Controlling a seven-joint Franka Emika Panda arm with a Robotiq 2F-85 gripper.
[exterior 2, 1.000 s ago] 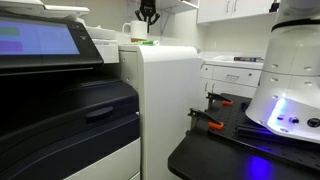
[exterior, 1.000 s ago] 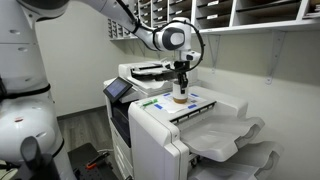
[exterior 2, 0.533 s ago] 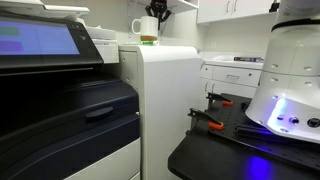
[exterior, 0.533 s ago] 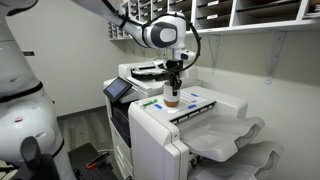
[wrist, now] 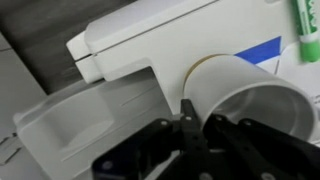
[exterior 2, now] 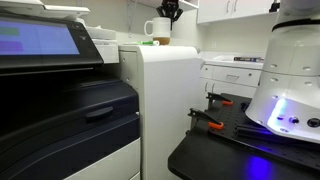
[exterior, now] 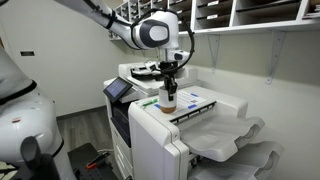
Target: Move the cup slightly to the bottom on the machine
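The cup [exterior: 168,98] has a pale upper part and a tan lower part. It stands on the flat top of the white machine [exterior: 150,125], near the blue stickers. In an exterior view it shows as a white cup [exterior 2: 160,30] with a handle. My gripper [exterior: 168,84] comes down from above and is shut on the cup's rim. In the wrist view the cup [wrist: 245,95] fills the right side, with my fingers [wrist: 195,122] pinching its wall.
The machine's dark control panel [exterior: 118,90] and a scanner tray [exterior: 140,70] lie behind the cup. Curved output trays [exterior: 225,135] stick out to the side. Wall shelves [exterior: 250,15] hang above. A white robot base [exterior 2: 285,80] stands on a dark table.
My gripper has carried the cup along the machine's top toward its front edge, leftward in one exterior view and rightward in the other.
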